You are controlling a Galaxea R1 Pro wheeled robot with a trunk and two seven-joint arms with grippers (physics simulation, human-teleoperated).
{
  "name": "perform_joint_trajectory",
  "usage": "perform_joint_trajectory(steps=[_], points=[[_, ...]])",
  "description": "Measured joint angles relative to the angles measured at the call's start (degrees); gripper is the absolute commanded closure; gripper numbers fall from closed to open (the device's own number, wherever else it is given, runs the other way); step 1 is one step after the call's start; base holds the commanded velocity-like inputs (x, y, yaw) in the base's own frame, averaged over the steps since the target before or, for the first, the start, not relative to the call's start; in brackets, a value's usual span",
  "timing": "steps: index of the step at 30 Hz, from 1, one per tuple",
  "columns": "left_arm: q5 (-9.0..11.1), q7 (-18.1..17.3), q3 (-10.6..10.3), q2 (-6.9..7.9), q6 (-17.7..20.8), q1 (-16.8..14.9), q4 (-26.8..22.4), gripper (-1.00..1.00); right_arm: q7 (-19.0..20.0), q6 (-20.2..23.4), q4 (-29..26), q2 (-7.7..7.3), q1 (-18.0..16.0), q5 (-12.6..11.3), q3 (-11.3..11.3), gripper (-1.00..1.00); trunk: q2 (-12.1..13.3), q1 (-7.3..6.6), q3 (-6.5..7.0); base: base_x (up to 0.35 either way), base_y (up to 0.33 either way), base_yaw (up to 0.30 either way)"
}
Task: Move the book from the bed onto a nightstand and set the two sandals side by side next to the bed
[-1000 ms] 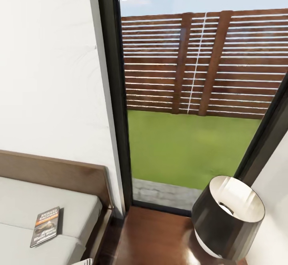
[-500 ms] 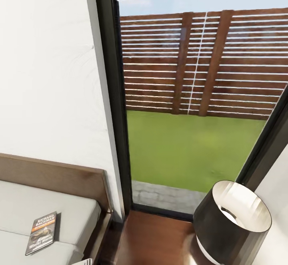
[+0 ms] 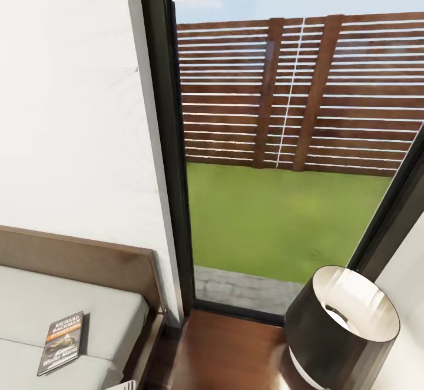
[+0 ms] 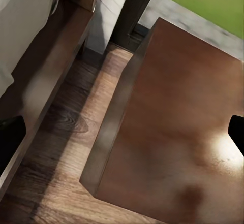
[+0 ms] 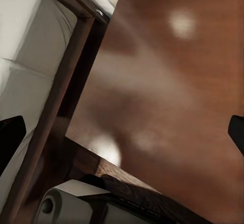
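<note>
Here, at the head view's lower left, the book (image 3: pixel 63 343) lies flat on the bed (image 3: pixel 35 296), near the headboard (image 3: pixel 88 257). Right of it stands the window (image 3: pixel 282 142), then the nightstand (image 3: pixel 235 349) and its lamp (image 3: pixel 341 331) at lower right. Both wrist views show finger tips set wide apart, holding nothing.

The head camera looks forward and down at the window (image 3: pixel 282 142), with the bed (image 3: pixel 70 296) corner at lower left and the nightstand (image 3: pixel 229 349) below. Both wrist cameras look steeply down, close over that nightstand (image 4: pixel 178 132) (image 5: pixel 168 82), and share the bed's frame edge (image 4: pixel 56 56) (image 5: pixel 61 92).
</note>
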Motion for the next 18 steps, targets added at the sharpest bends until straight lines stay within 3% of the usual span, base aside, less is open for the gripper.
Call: perform_joint_trajectory(steps=[18], points=[[0.0,0.0,0.0,0.06,0.0,0.0,0.0,-1.0,0.0,0.0,0.0,0.07,0.0,0.0,0.0,-1.0,0.0,0.0,0.0,0.0,0.0,0.0]])
